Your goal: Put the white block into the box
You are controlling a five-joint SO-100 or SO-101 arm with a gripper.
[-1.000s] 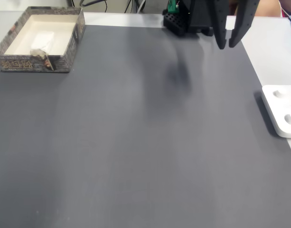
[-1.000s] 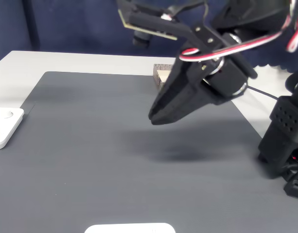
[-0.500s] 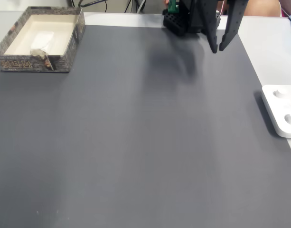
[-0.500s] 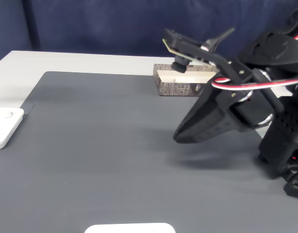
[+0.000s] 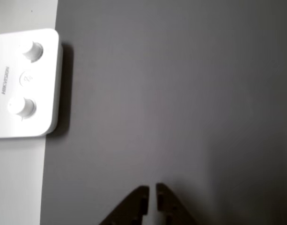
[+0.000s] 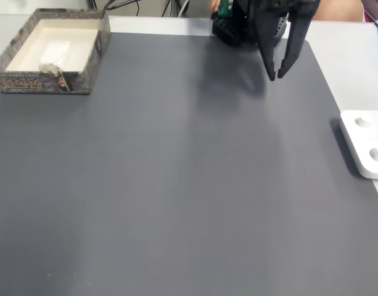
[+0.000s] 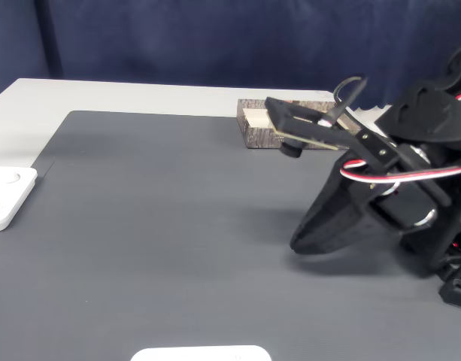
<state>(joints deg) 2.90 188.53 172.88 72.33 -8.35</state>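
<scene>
In a fixed view the box (image 6: 90, 58) stands at the mat's far left corner, cream inside with a speckled grey-brown rim. The white block (image 6: 56, 50) lies inside it on the floor. In another fixed view the box (image 7: 262, 135) shows behind the arm, its inside partly hidden. My black gripper (image 6: 277, 76) hangs near the arm's base at the top right, far from the box, tips pointing down at the mat. Its tips (image 5: 150, 189) stand almost together with nothing between them. Seen from the side, the gripper (image 7: 299, 242) sits low over the mat.
A white rounded plastic device (image 6: 366, 143) lies at the mat's right edge, also seen as the device (image 5: 22, 84) and the device (image 7: 7, 195). Another white object (image 7: 200, 353) sits at the near edge. The dark grey mat (image 6: 176, 185) is wide and flat.
The gripper has drawn back toward the arm's base and dropped lower over the mat, and its fingers have come closer together. The block and box have not moved.
</scene>
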